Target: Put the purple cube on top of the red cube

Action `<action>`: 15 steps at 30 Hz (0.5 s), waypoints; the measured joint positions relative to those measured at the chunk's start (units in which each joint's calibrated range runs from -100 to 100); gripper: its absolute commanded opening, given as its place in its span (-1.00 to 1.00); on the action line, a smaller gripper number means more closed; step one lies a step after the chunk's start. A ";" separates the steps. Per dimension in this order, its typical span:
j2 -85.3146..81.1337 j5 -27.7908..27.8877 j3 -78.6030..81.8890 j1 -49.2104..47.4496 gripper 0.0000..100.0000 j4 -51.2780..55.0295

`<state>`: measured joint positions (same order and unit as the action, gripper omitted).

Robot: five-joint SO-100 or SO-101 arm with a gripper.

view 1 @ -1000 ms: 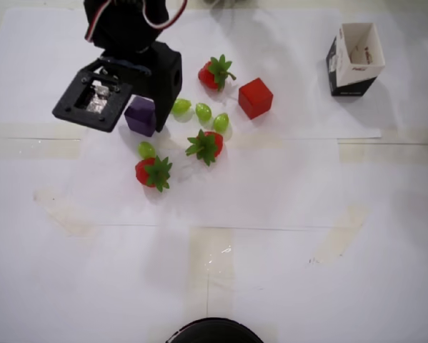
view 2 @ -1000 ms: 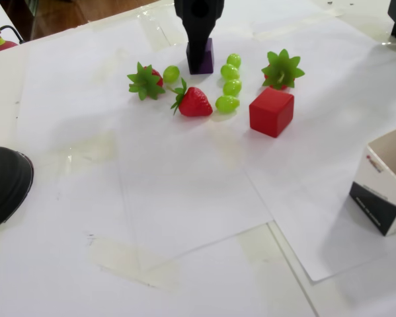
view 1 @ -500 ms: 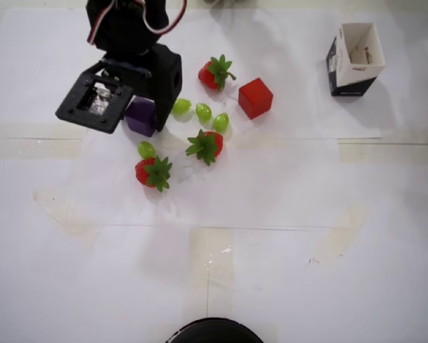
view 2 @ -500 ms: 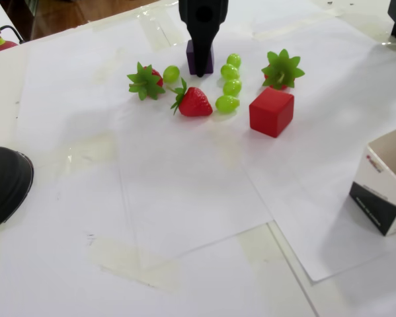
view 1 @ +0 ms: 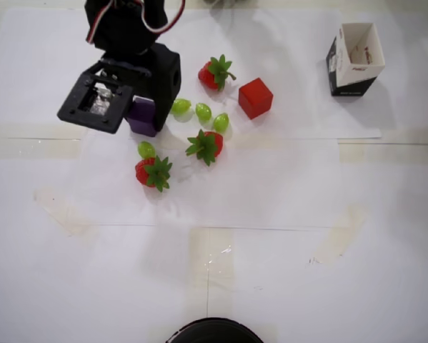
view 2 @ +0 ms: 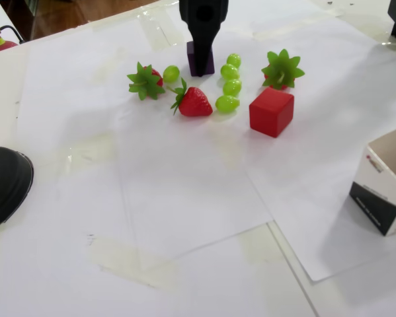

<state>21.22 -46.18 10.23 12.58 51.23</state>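
Observation:
The purple cube (view 1: 143,118) rests on the white paper, its upper-left part hidden under my black gripper (view 1: 138,107) in the overhead view. In the fixed view the gripper (view 2: 200,54) comes straight down in front of the purple cube (view 2: 205,61), fingers on either side of it. How tightly the jaws hold the cube does not show. The red cube (view 1: 255,98) sits apart to the right in the overhead view, with grapes between the two cubes. It also shows in the fixed view (view 2: 272,111).
Strawberries (view 1: 215,73) (view 1: 206,145) (view 1: 153,172) and several green grapes (view 1: 203,111) lie around the cubes. An open paper box (view 1: 354,58) stands at the far right. A black round object (view 2: 2,185) sits at the table edge.
The gripper has shifted slightly over the purple cube, hiding a bit more of it. The cube and the other objects have hardly moved.

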 measured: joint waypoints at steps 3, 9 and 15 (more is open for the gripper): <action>0.00 2.69 -0.72 0.22 -0.89 1.26; -4.73 6.35 -3.62 1.05 -0.89 5.77; -10.45 7.13 -9.41 -1.42 -0.89 12.57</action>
<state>10.77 -39.05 0.81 11.16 63.79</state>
